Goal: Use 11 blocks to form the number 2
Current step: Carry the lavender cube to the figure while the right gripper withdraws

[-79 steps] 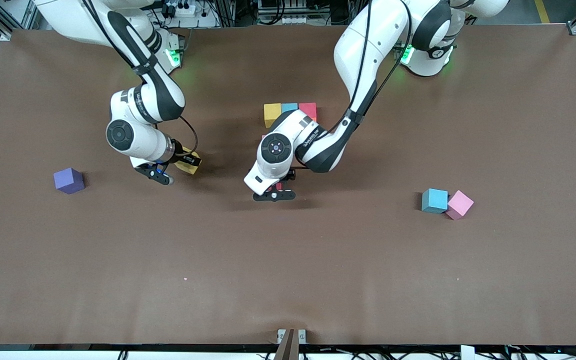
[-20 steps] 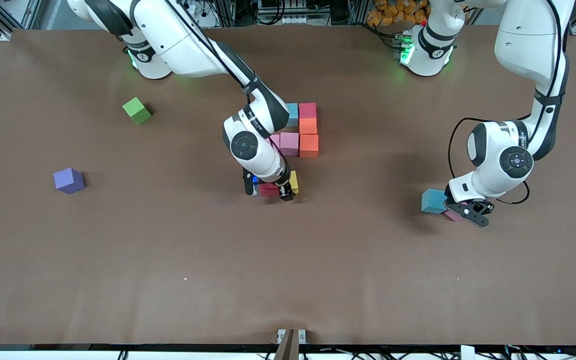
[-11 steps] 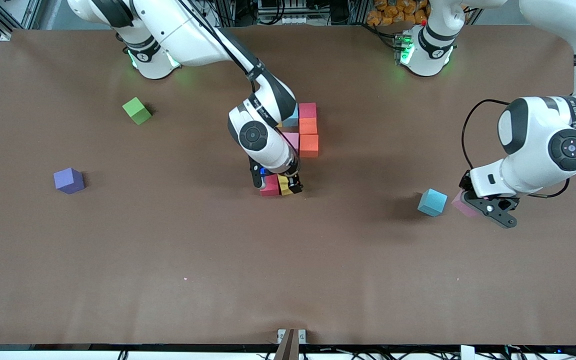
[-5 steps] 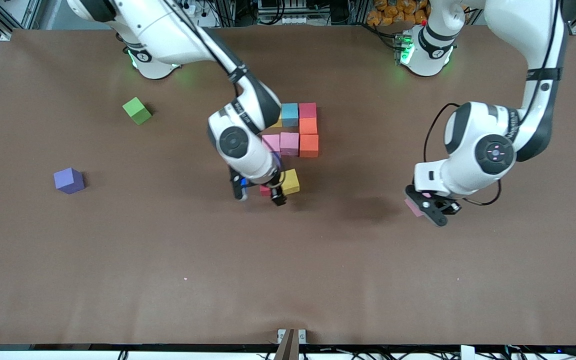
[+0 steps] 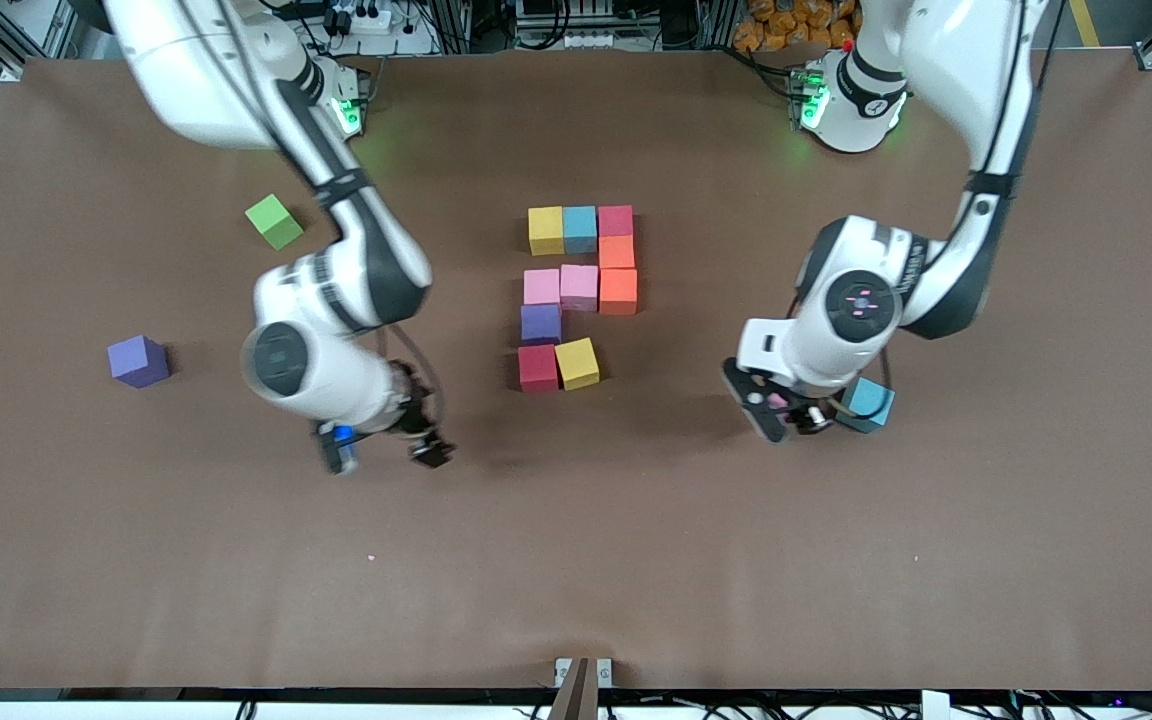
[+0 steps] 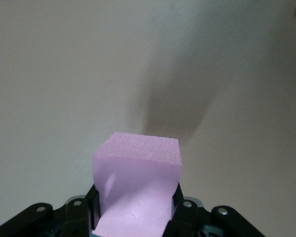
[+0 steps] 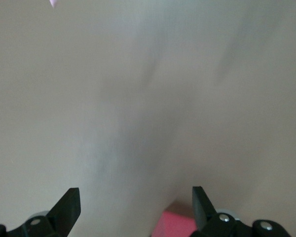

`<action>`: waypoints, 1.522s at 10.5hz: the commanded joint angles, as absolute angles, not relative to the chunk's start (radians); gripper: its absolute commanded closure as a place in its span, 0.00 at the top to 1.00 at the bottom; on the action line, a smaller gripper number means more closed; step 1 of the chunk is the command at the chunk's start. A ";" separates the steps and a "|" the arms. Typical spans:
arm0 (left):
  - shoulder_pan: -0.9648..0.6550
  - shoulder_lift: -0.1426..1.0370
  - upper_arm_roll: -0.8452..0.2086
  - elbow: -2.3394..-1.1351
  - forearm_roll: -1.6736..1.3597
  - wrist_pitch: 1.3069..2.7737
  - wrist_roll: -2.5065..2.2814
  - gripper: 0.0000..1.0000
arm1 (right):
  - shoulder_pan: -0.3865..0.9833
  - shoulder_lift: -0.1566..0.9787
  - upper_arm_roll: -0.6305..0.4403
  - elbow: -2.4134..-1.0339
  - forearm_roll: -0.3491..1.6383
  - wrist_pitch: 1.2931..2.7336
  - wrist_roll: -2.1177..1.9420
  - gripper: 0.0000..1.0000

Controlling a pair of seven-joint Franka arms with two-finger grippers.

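Brown matting covers the bench [image 5: 636,560], and near its middle ten small matte foam cubes sit close together as an unfinished blocky number 2 [image 5: 578,297]. Its row farthest from the front camera runs yellow cube [image 5: 545,229], blue cube [image 5: 580,228], red cube [image 5: 616,220]; nearer come an orange cube [image 5: 616,251], then a row of two pink cubes [image 5: 560,286] and a second orange cube [image 5: 618,291], then a purple cube [image 5: 540,323], and nearest the camera a dark red cube [image 5: 537,367] beside a slightly turned yellow cube [image 5: 576,362]. The spot next to that yellow cube, toward the left arm's end, is bare. The left pincer [image 5: 781,408] hangs over the bench toward the left arm's end from the digit, pinching a pale pink foam cube [image 6: 136,185] between its fingers [image 6: 180,210], as the left wrist view shows; a loose light blue cube [image 5: 866,404] lies on the bench just beside it. The right pincer [image 5: 383,450] is over bare bench toward the right arm's end from the digit, its fingers [image 7: 69,206] spread wide with nothing between them. Toward that end also lie a lone purple cube [image 5: 137,360] and a lime-green cube [image 5: 273,221], well apart from each other.
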State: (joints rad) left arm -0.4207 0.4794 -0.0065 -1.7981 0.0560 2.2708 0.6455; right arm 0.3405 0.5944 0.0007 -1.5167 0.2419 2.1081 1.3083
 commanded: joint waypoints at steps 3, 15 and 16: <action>-0.489 0.557 -0.070 -1.787 0.140 2.322 0.647 0.24 | 0.195 0.471 0.015 -1.551 0.172 1.962 0.845 1.00; -0.663 0.664 -0.095 -1.740 0.293 2.410 0.650 0.25 | 0.060 -0.058 -0.014 -1.885 0.086 1.919 -0.033 1.00; -0.663 0.666 -0.104 -1.740 0.314 2.417 0.647 0.25 | 0.061 -0.055 -0.023 -1.841 0.069 1.892 -0.057 1.00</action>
State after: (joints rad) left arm -0.6614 0.6456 -0.0877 -1.7517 0.2754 2.3971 0.6483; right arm 0.0622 -0.0372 -0.0074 -1.8526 0.0948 1.9080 -0.0090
